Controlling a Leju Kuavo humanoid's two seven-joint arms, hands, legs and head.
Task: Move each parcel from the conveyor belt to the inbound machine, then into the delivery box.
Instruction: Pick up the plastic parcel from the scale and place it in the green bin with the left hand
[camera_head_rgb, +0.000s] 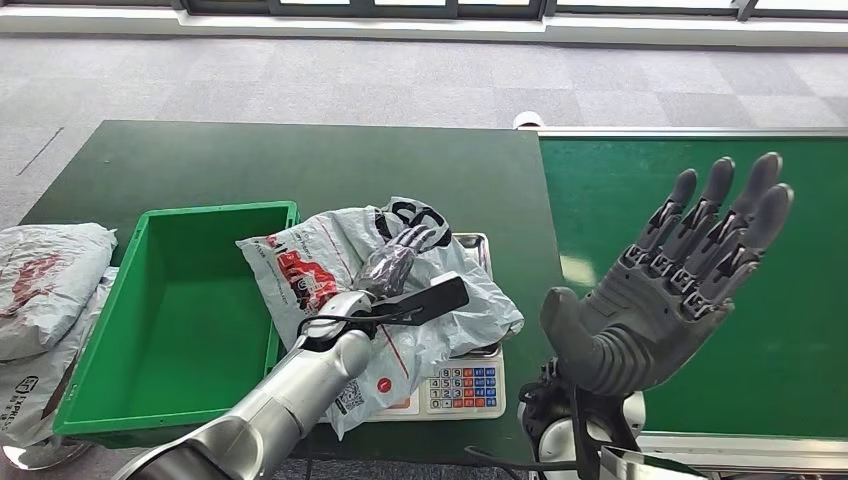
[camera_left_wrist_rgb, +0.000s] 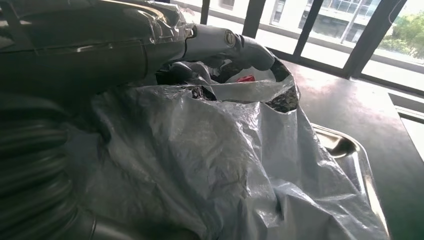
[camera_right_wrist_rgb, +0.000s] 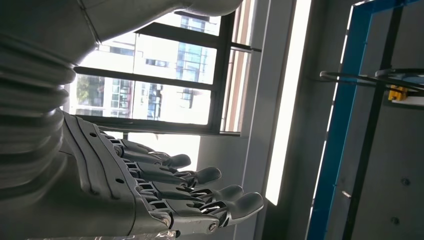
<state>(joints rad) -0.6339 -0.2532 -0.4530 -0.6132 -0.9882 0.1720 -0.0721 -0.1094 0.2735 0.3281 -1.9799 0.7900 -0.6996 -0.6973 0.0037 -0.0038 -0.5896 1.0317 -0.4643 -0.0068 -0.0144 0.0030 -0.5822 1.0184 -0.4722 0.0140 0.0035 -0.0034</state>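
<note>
The grey parcel (camera_head_rgb: 400, 290) lies on the scale (camera_head_rgb: 462, 385), just beside the green box (camera_head_rgb: 120, 330). The left hand (camera_head_rgb: 395, 262) grips its crumpled plastic at the top. The right hand (camera_head_rgb: 670, 290) is raised over the conveyor belt (camera_head_rgb: 800, 250), fingers spread and holding nothing. To do this step well, I think the left hand should lift the parcel clear of the scale (the bag is loose and may drag) before moving it over the box.
</note>
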